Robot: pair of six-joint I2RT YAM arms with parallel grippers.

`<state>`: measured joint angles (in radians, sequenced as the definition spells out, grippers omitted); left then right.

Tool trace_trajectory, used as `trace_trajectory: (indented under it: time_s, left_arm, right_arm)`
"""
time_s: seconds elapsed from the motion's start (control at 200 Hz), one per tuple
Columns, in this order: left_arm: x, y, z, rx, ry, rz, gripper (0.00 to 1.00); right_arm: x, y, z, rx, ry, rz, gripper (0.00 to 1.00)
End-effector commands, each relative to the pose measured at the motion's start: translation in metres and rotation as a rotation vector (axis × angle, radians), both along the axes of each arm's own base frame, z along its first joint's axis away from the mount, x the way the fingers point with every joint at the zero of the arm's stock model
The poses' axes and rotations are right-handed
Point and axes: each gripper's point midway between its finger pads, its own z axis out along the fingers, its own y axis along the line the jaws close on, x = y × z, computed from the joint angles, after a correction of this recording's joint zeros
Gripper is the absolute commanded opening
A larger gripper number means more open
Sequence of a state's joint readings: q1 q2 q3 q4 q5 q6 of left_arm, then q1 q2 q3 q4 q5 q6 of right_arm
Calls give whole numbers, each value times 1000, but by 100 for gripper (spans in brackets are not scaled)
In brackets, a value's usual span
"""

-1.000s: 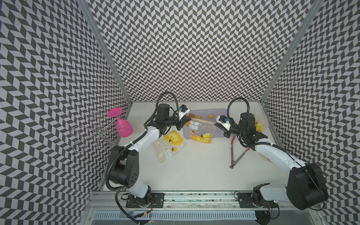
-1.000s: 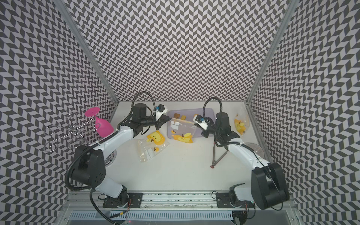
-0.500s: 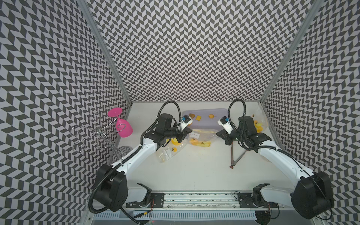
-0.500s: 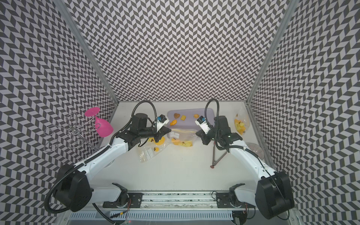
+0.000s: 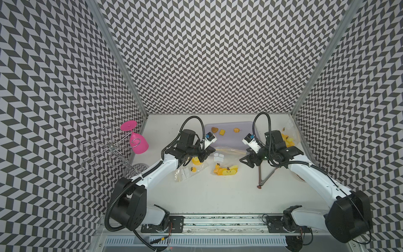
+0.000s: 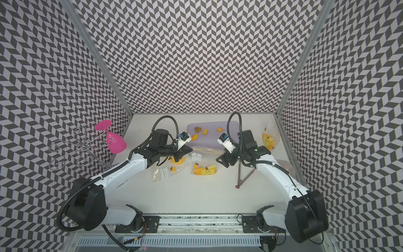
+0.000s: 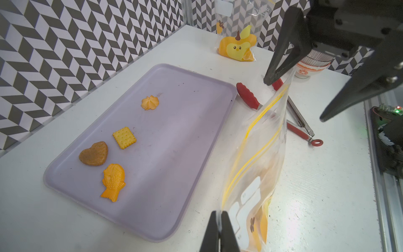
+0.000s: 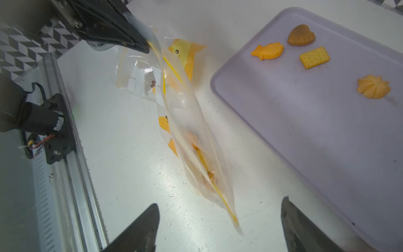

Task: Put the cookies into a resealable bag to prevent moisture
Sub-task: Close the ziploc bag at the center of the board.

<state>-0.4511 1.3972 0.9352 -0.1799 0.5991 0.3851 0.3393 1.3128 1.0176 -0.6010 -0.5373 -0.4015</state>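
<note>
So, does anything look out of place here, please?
Yes: the resealable bag hangs askew, pinched at one corner by the left hand only; its far end droops loose at the open right hand. Four cookies lie outside it on the tray.

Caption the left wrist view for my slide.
Left claw pinches the zip bag beside a lilac tray holding four cookies.

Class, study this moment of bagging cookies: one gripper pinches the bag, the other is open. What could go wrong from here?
Only the left gripper pinches the bag, at one corner. The right gripper is open, so the bag may sag and spill anything inside.
Four cookies lie on the tray; a collapsed mouth would make loading them hard.
The tongs lie near the right gripper and could be knocked.
</note>
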Motion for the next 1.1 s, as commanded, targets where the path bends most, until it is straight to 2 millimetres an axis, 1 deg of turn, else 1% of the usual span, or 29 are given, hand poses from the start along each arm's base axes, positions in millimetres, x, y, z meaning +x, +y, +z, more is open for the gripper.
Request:
trace_trajectory:
  time_s: [0.0,0.065,0.125,0.23,0.295,0.456,0.551,0.611,0.696,0.721,0.731,0.746,0.756,0.871,0.896,0.916,0.926,0.951,0.971,0.996,1.031,1.061,1.076,1.086,1.091]
  left_arm:
    - [9,-4,15,-3,-69,-20,0]
    - [12,-4,15,5,-76,-16,0]
    - [13,-3,17,8,-88,-16,0]
    - [15,-4,19,11,-100,-17,0]
    - [16,-4,19,16,-106,-21,0]
    - [20,-3,18,24,-108,-12,0]
    - [20,-3,17,27,-105,-11,0]
    - [20,-3,17,25,-107,-12,0]
    - [20,-4,18,21,-108,-14,0]
    - [20,-4,17,24,-104,-15,0]
    - [20,-4,17,22,-106,-14,0]
    - [20,-4,18,22,-106,-14,0]
    - [20,-4,18,22,-106,-14,0]
    - [20,-3,19,21,-107,-15,0]
    - [20,-3,19,20,-109,-15,0]
    - [19,-4,20,20,-111,-17,0]
    - [20,-4,20,19,-112,-16,0]
    - [19,-4,20,19,-113,-17,0]
    - [19,-4,21,19,-115,-19,0]
    - [19,-4,22,17,-119,-19,0]
    - [19,-4,21,18,-118,-20,0]
    - [19,-4,22,18,-119,-21,0]
    - [19,-4,21,19,-119,-20,0]
    - [19,-4,21,19,-119,-22,0]
    - [19,-4,21,20,-118,-21,0]
  right_arm:
    - [5,-1,-5,-100,22,77,80]
    - [9,-2,-11,-142,67,95,72]
    - [15,0,-13,-158,87,102,69]
    - [22,7,-8,-149,94,130,65]
    - [24,10,-3,-149,82,142,60]
    - [17,7,-1,-164,73,144,57]
    - [12,1,-6,-183,62,128,51]
    - [11,-3,-9,-195,54,112,42]
    - [13,-4,-10,-202,46,106,27]
    - [13,-3,-10,-200,46,108,19]
    - [13,-2,-9,-198,46,110,14]
    - [13,-1,-8,-192,45,114,2]
    - [13,-1,-7,-190,44,116,0]
    - [14,9,6,-136,27,149,0]
    - [15,11,8,-130,20,152,10]
    - [15,12,9,-125,14,158,22]
    - [14,12,9,-123,13,161,30]
    - [14,13,9,-120,9,166,44]
    - [15,13,10,-118,4,167,52]
    - [15,14,9,-118,0,172,55]
    - [15,14,8,-118,0,173,56]
    - [15,15,8,-115,-1,178,54]
    - [15,15,7,-114,1,179,46]
    - [15,16,8,-111,1,180,40]
    - [15,16,8,-111,1,181,35]
